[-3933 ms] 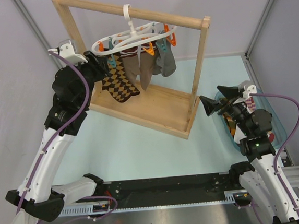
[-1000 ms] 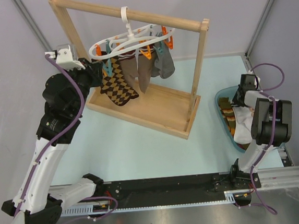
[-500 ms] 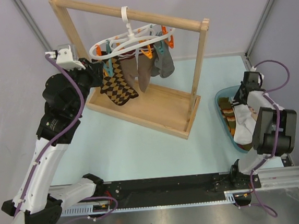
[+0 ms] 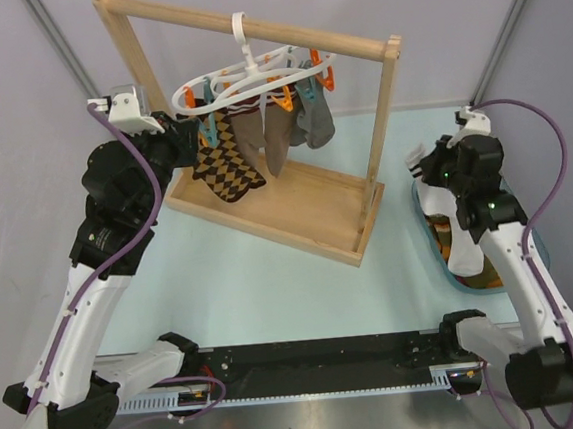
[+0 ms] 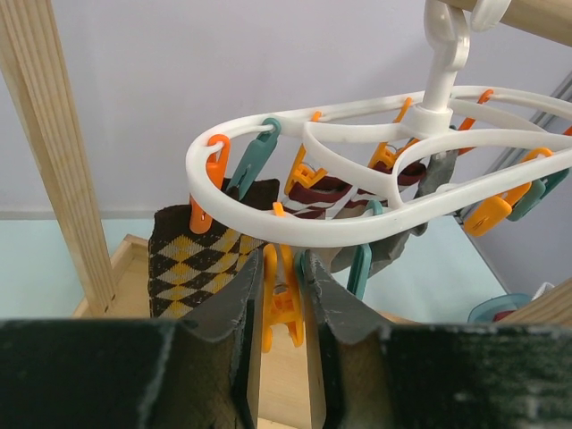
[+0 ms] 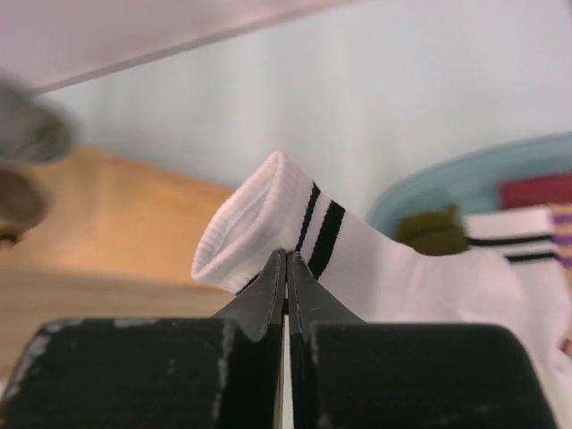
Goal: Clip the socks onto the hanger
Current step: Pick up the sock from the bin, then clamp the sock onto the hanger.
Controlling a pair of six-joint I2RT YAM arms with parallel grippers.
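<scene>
The white hanger (image 4: 254,77) hangs by its hook from the wooden rack's top bar. A brown argyle sock (image 4: 224,165), a tan sock (image 4: 275,135) and a grey sock (image 4: 317,121) hang clipped to it. My left gripper (image 5: 279,268) is shut on an orange clip (image 5: 282,308) under the hanger's (image 5: 313,231) front ring, next to the argyle sock (image 5: 192,264). My right gripper (image 6: 286,259) is shut on the cuff of a white sock with dark stripes (image 6: 375,259). In the top view this sock (image 4: 459,239) trails from the right gripper (image 4: 425,167) down into the basin.
The wooden rack (image 4: 287,214) stands on its tray base at the back centre, with its right post (image 4: 383,116) near my right gripper. A teal basin (image 4: 494,287) at the right holds more socks, among them a red one (image 6: 536,189) and an olive one (image 6: 429,228).
My right arm has risen out of the basin and swung left toward the rack, lifting the white striped sock by its cuff. The left arm and the hanger have stayed put.
</scene>
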